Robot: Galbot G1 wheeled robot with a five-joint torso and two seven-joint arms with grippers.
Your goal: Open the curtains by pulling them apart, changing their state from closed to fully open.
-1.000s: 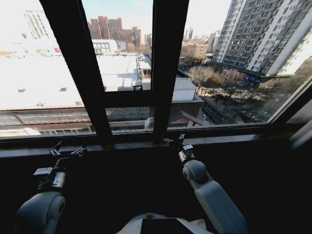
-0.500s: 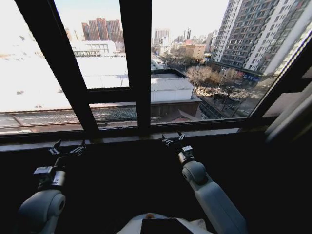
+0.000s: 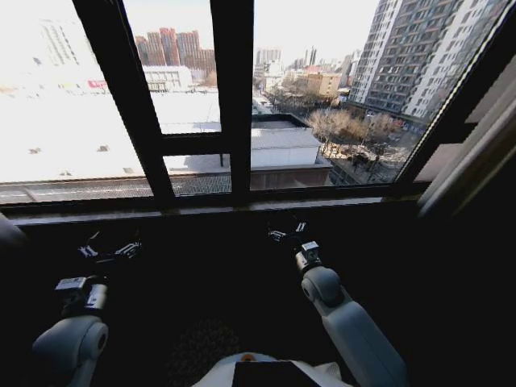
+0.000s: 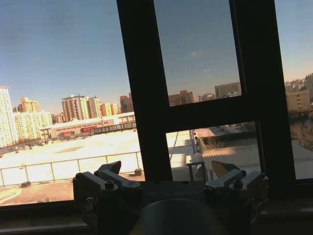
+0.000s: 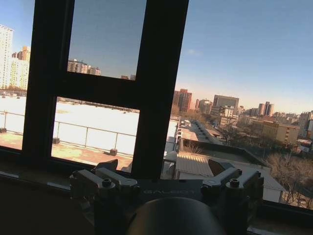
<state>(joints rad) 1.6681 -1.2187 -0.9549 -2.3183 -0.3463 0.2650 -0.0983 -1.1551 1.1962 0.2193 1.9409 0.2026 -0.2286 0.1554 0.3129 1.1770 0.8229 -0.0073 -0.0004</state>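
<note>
A pale slanted strip at the head view's right edge looks like a gathered curtain (image 3: 474, 153); I cannot tell for sure. The window between is bare glass behind dark frame bars (image 3: 232, 97). My left gripper (image 3: 109, 248) hangs open below the sill, holding nothing. Near the middle, just under the sill, my right gripper (image 3: 288, 232) is also open and holds nothing. In the left wrist view the left gripper (image 4: 166, 172) faces a frame bar (image 4: 146, 98), its jaws spread wide. The right gripper (image 5: 166, 169) in its own wrist view likewise faces the bars with spread jaws.
A dark sill (image 3: 210, 211) runs under the window, with a dark wall below it. Outside lie snowy rooftops and tall buildings (image 3: 419, 56). A pale blob (image 3: 6, 232) shows at the left edge.
The whole window picture has shifted sideways and up between frames, so the camera has moved. Both arms keep the same pose with open grippers.
</note>
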